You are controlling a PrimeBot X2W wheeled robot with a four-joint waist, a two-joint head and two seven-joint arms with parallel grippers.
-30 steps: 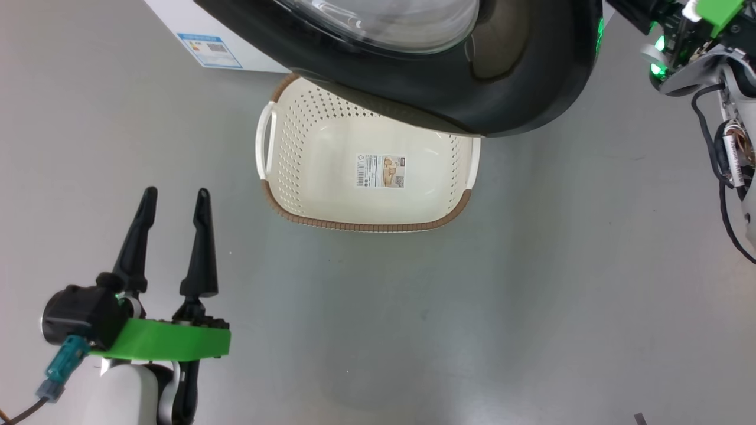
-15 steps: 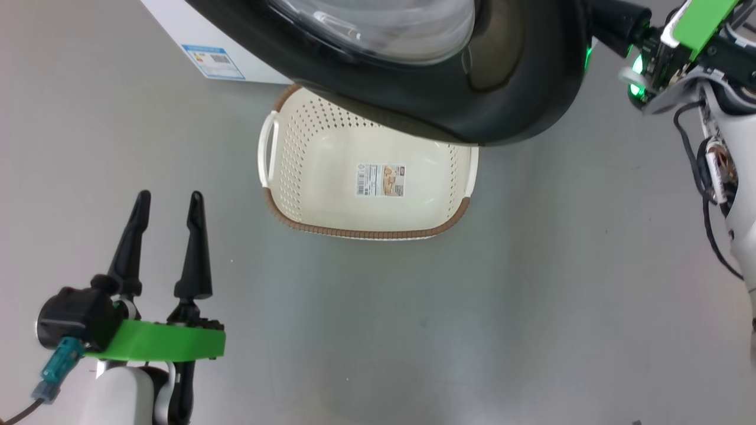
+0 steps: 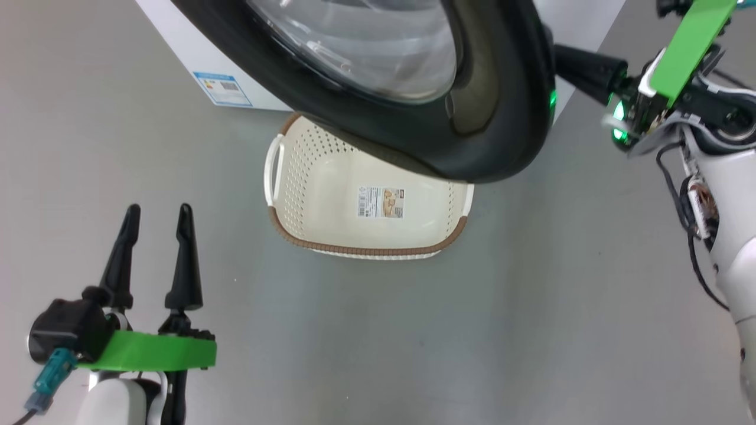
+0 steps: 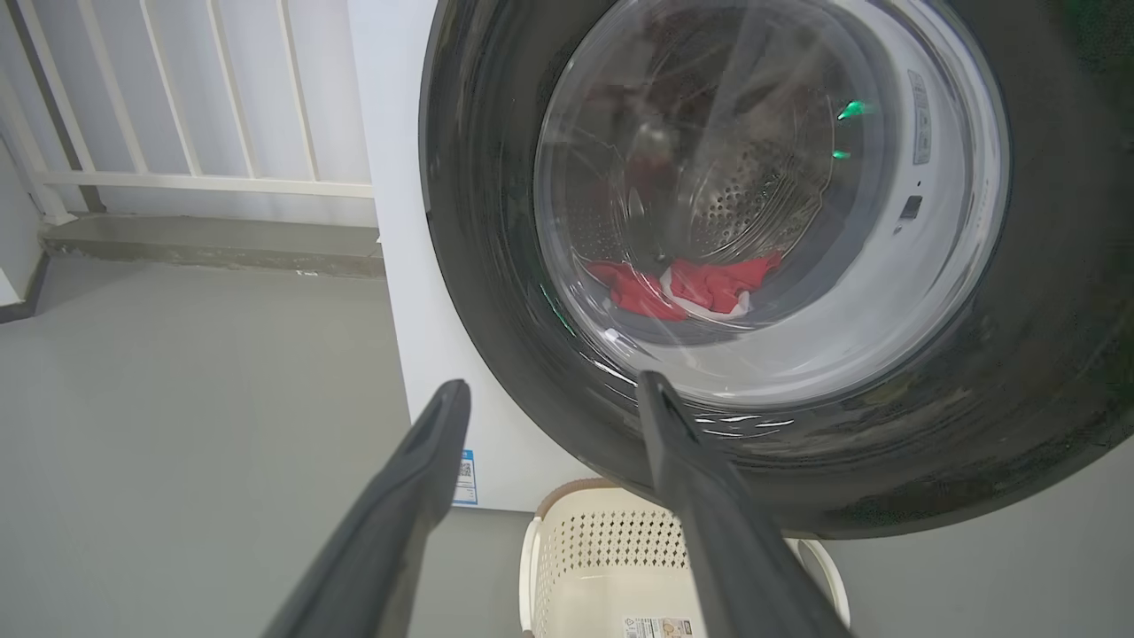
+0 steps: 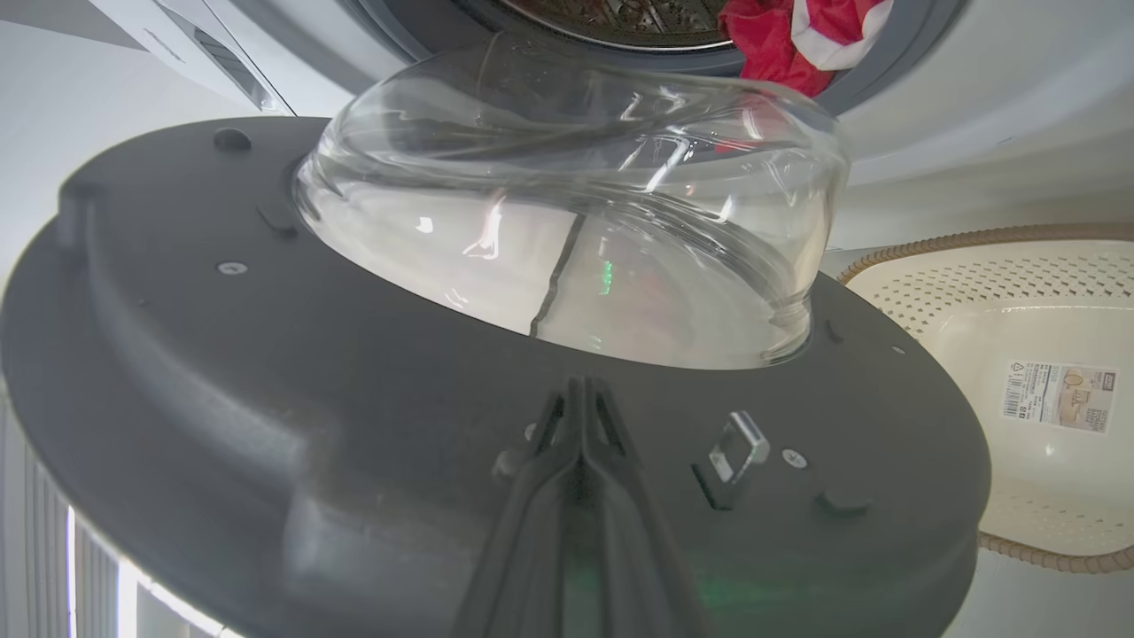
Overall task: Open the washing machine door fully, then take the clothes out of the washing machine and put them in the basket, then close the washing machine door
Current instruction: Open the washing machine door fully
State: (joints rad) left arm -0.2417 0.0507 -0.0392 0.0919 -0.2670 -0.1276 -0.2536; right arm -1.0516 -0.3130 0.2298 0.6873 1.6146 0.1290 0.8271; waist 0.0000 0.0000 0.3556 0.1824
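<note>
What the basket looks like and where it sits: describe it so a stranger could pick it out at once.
Find the white washing machine, its round black door open over the grey floor. Under the door's lower edge stands the basket, partly covered by it. It is the one cream thing there, with perforated sides, a brown woven rim and a label inside.

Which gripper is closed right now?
The right gripper, shut, tips at the inner side of the washing machine door; the left gripper is spread open.

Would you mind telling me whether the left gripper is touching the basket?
Apart: in the head view, bare grey floor lies between the open left gripper and the basket.
</note>
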